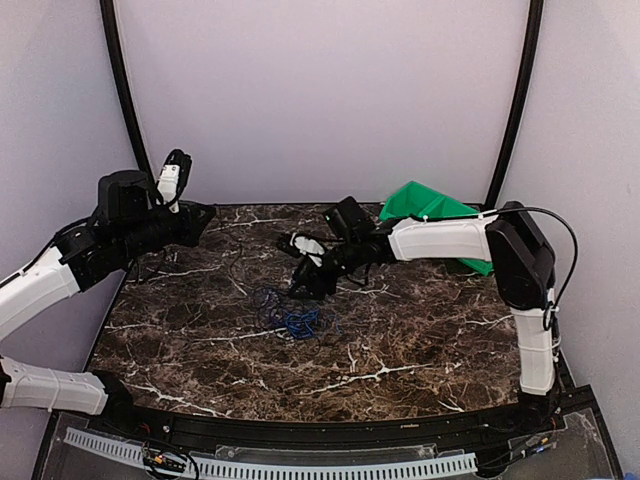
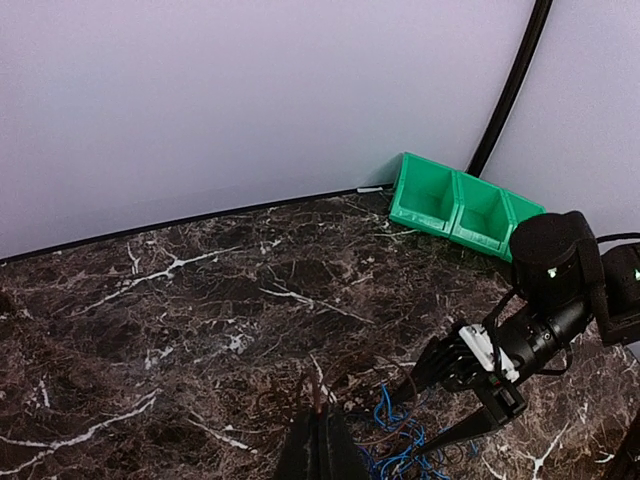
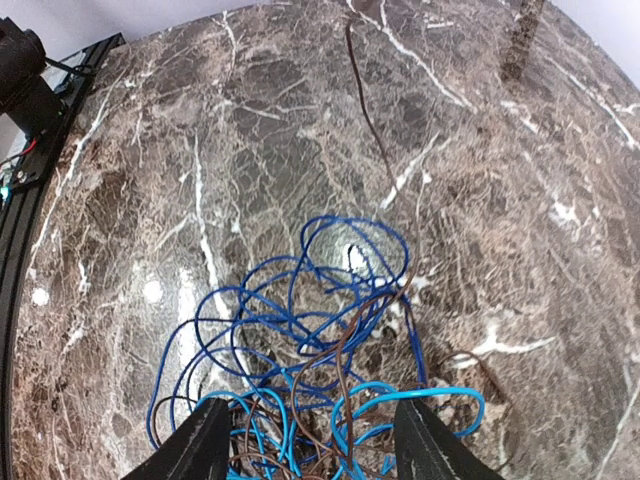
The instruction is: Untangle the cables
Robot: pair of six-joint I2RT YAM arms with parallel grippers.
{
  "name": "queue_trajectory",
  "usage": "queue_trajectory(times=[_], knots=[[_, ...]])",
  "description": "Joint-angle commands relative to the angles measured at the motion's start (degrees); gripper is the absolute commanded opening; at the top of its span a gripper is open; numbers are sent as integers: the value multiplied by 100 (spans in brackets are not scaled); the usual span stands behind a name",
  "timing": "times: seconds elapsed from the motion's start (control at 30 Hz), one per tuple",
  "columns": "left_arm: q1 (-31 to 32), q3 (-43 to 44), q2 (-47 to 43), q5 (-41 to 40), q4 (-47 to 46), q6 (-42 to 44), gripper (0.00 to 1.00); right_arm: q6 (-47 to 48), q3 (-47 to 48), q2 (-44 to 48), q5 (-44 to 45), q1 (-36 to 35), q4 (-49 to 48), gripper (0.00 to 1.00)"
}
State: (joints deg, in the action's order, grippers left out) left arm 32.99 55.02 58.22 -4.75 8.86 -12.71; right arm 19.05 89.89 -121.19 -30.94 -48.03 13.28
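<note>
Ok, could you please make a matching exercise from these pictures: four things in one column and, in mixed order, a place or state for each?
Things
1. cables
2. green bin
3. left gripper
4. right gripper

Place or state
a. shut
b. back right corner of the table
c. open, straddling the tangle
d. tangled heap, blue and dark, middle of the table

Pairs: 1-d, 2-b, 3-a, 4-c

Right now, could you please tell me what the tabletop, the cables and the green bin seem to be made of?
The tabletop: dark brown marble-look slab, white veins, glossy glare spots; stone or laminate, unclear. The cables: thin wires in smooth blue and brown insulation, likely plastic, looping loosely. The bin: bright green moulded plastic, probably, uniform colour.
</note>
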Motion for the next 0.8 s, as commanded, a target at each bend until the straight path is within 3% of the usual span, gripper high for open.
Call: queue_trajectory(times=[0.0, 0.3, 0.4, 0.47, 0.53, 0.77], knots=[[-30, -262, 53, 282, -520, -306, 0, 171, 608, -41, -80, -64, 273, 59], [-30, -562, 2, -60, -745, -962, 0, -700, 1841, -1047, 1003, -379, -38, 65], [-28, -515, -1, -146, -707, -1076, 0, -833, 2283, -1335, 1785, -506, 222, 65], [-30, -469, -58, -277, -625, -1080, 0, -657, 2567, -1366, 1745, -508, 636, 66], [-35, -433, -156, -465, -534, -1021, 0, -283, 2406, -1136, 1544, -495, 964, 66], [-32, -395, -271, -684, -439, -706, 0, 406, 508, 416, 1523, -434, 1373, 71]])
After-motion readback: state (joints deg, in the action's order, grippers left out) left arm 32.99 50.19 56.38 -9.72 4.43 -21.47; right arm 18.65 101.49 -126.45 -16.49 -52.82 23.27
